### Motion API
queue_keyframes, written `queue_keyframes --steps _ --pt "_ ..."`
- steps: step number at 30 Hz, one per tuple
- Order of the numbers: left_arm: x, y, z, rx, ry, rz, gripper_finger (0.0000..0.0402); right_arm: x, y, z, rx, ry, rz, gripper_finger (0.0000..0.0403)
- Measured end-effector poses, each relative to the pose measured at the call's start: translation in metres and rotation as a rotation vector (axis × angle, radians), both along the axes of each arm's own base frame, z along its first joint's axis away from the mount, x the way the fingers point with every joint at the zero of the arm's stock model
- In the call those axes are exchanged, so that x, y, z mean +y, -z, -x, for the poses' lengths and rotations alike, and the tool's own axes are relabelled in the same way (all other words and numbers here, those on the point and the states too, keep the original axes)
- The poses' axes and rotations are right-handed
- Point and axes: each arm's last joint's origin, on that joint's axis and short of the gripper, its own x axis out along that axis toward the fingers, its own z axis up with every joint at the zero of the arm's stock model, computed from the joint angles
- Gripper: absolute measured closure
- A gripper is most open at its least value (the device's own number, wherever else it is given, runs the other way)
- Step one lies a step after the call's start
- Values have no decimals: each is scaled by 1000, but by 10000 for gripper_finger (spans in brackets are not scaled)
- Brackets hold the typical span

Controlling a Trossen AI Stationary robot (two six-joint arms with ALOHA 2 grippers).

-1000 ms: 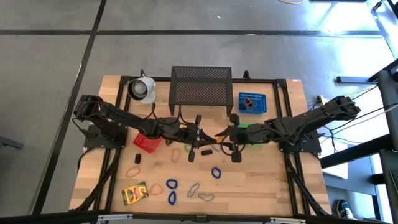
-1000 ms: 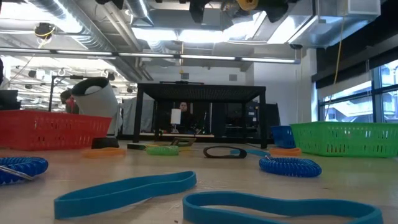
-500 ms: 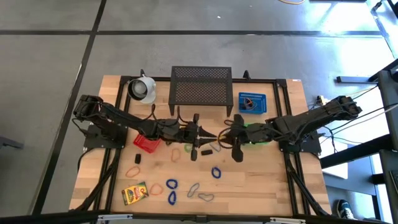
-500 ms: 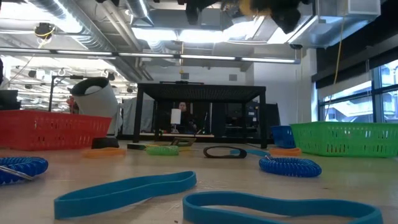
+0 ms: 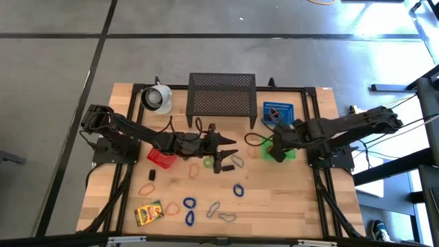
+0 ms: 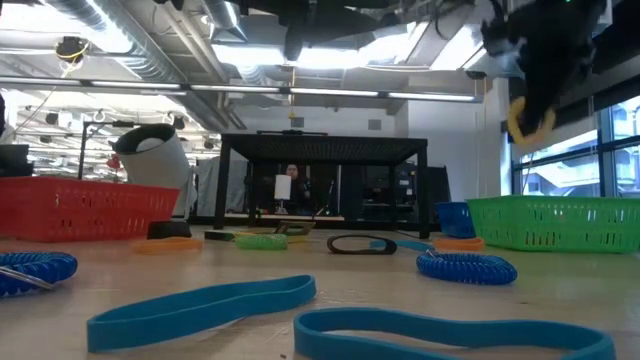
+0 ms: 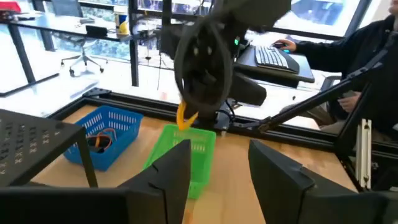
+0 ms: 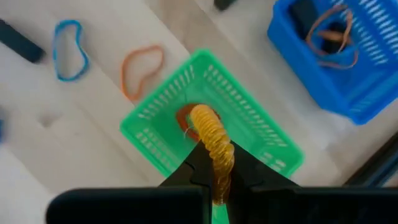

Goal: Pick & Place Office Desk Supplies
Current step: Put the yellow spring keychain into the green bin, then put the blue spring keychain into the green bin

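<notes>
My right gripper (image 8: 214, 177) is shut on a yellow coiled loop (image 8: 210, 134), one of the office desk supplies, and hovers over the green mesh basket (image 8: 155, 134) at the table's right. In the low view the loop (image 6: 527, 120) hangs above that basket (image 6: 555, 222). An orange loop (image 8: 185, 118) lies inside the basket. My left gripper (image 5: 230, 147) stands open and holding nothing at the table's middle, its fingers (image 7: 177, 171) level and pointing at the right arm. More loops (image 5: 238, 190) and a printed box (image 5: 148, 213) lie on the near half of the table. My right gripper pinches the upper stretch of the yellow coil (image 8: 217, 163) between its two fingers. They come from above, pointing steeply down. The coil hangs below them (image 6: 527, 125), lifted clear of the basket's rim.
A blue basket (image 5: 277, 113) with loops stands behind the green one. A black mesh shelf (image 5: 221, 95) and a white mug (image 5: 157, 98) are at the far edge, and a red basket (image 5: 162, 157) lies under the left arm. Small black blocks (image 5: 151, 175) lie among the loops.
The two grippers met at the table's middle around the yellow coil. My left gripper has opened and let go, staying in place. My right gripper has carried the coil toward the table's right edge, tipping from level to pointing down, and now hangs over the green basket.
</notes>
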Motion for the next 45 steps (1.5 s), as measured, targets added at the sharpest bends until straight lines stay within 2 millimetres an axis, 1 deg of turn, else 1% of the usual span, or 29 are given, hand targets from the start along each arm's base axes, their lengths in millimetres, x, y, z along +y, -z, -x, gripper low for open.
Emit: queue_keyframes --steps 3,5,8,10,13,18,21,24,26,28,33,36,38,40,42,45 --pt "1 1 0 4 -27 28 247 0 21 4 44 10 -20 390" --pt "1 2 0 5 -39 54 246 0 36 4 44 32 -35 390" --pt "1 4 1 15 -55 96 246 -2 52 7 41 81 -45 390" --pt "1 5 1 27 -62 125 246 -2 59 9 36 101 -48 385" --pt "0 10 2 67 -73 183 246 -2 65 11 38 113 -54 352" --pt "-10 27 10 226 -90 261 246 -2 69 12 39 120 -54 266" --pt "-17 34 17 310 -97 294 246 -3 69 11 32 121 -45 217" --pt "-26 35 26 382 -80 327 246 -2 65 9 18 115 -48 177" --pt "-33 34 37 453 -48 359 246 -1 58 6 -1 112 -53 159" --pt "-40 33 50 545 -24 394 246 -1 49 1 -29 102 -52 150" --pt "-67 34 84 761 48 444 246 3 22 -10 -122 59 -29 153" --pt "-83 39 100 841 57 390 246 6 9 -15 -177 52 0 161" --pt "-90 44 102 836 33 352 246 7 2 -17 -206 51 14 166" --pt "-97 49 100 837 48 350 246 8 -1 -19 -234 49 11 171" --pt "-108 55 97 848 139 352 246 10 -2 -20 -255 44 0 175" --pt "-122 69 96 899 266 268 246 12 -2 -23 -273 40 -9 180"
